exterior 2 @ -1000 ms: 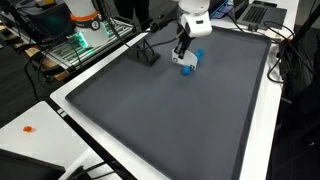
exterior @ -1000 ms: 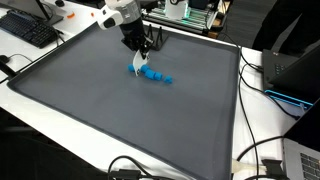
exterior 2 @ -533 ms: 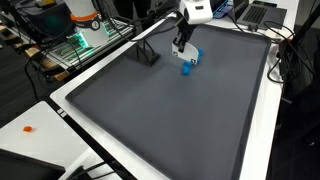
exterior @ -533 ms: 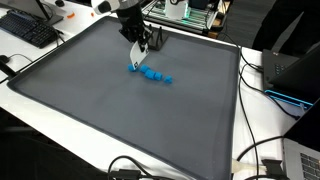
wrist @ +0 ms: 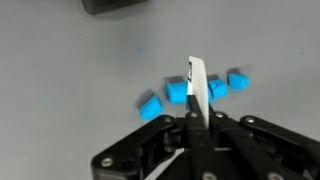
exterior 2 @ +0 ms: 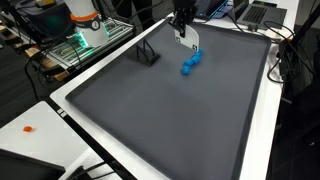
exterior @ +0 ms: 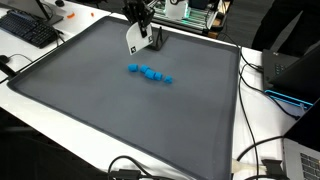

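Observation:
A short row of small blue blocks [exterior: 150,73] lies on the dark grey mat [exterior: 90,100], and the same blue blocks [exterior 2: 190,64] show in both exterior views. My gripper [exterior: 143,16] hangs well above and just behind them, shut on a thin white flat strip [exterior: 133,40] that points down toward the mat. That strip [exterior 2: 190,38] ends clear above the blocks, apart from them. In the wrist view the gripper [wrist: 197,118] pinches the strip [wrist: 198,82] between its closed fingers, with the blue blocks [wrist: 178,92] spread on the mat beneath it.
A small black stand [exterior 2: 148,52] sits on the mat near the far edge, close to the gripper. A keyboard [exterior: 30,30], cables [exterior: 262,150] and other equipment surround the mat on the white table [exterior 2: 30,140]. A small orange item [exterior 2: 28,128] lies on that table.
The gripper has risen almost straight up from the blocks, taking the white strip with it. The blue blocks stay in their row on the mat.

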You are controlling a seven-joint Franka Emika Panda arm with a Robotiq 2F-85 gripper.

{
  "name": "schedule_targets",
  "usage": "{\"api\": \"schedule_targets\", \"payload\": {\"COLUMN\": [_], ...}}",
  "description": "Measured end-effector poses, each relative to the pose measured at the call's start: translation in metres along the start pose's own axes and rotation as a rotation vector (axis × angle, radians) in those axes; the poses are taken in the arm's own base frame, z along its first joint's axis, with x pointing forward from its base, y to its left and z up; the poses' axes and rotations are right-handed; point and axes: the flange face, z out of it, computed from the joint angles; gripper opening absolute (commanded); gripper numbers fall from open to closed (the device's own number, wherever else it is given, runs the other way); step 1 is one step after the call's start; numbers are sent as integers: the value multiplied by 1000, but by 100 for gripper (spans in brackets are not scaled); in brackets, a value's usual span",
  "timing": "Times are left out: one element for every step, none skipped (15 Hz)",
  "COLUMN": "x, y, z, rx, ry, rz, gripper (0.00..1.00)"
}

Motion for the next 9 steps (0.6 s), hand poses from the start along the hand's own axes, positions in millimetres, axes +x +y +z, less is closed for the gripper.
{"api": "schedule_targets", "payload": {"x": [-6, -14, -21, -29, -38, -47, -55, -64, -72], "y": [0, 1, 2, 3, 5, 7, 9, 11, 13], "z": [-5, -9, -12, -14, -16, -16, -17, -16, -15], "rx": [8, 22, 38, 51, 61, 72, 83, 94, 100], "ry": [9, 13, 14, 13, 10, 6, 1, -5, -11], "rz": [39, 77, 114, 151, 189, 222, 255, 286, 315], "gripper": [1, 1, 1, 1, 1, 1, 1, 1, 1]}}
